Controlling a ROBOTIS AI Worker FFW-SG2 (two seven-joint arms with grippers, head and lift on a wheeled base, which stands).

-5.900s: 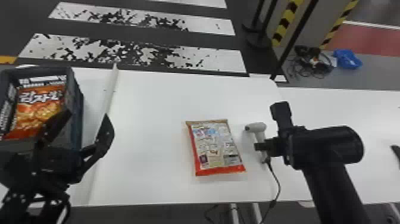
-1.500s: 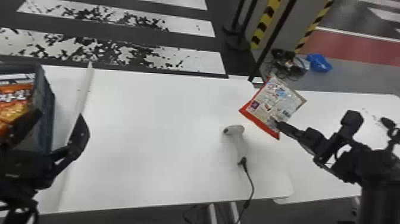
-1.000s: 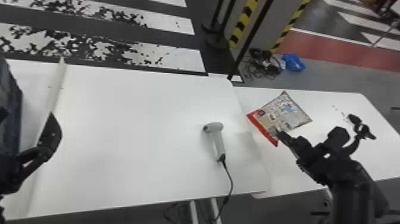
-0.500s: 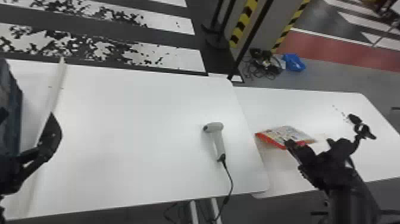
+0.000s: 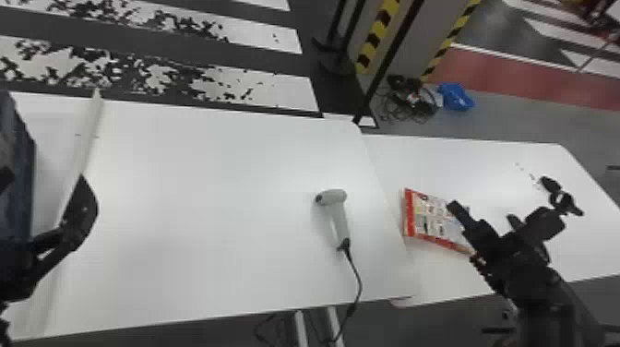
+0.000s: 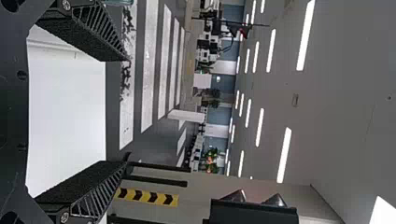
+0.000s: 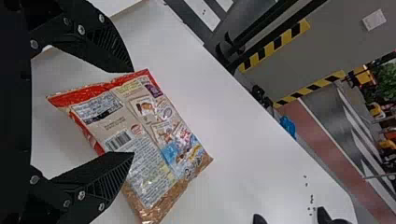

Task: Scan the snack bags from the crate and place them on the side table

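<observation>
And here's the side table (image 5: 461,159), stretching beneath the right gripper (image 7: 132,112); the crate (image 5: 22,161) sits beside the left gripper (image 6: 127,110), its fingers spread around nothing. The right one's fingers are apart too, with the snack bag (image 5: 429,221) lying just below them; the scanner (image 5: 340,221) rests to their left. Placing looks nearly finished: next, lift clear without dragging the bag, then head crateward.
</observation>
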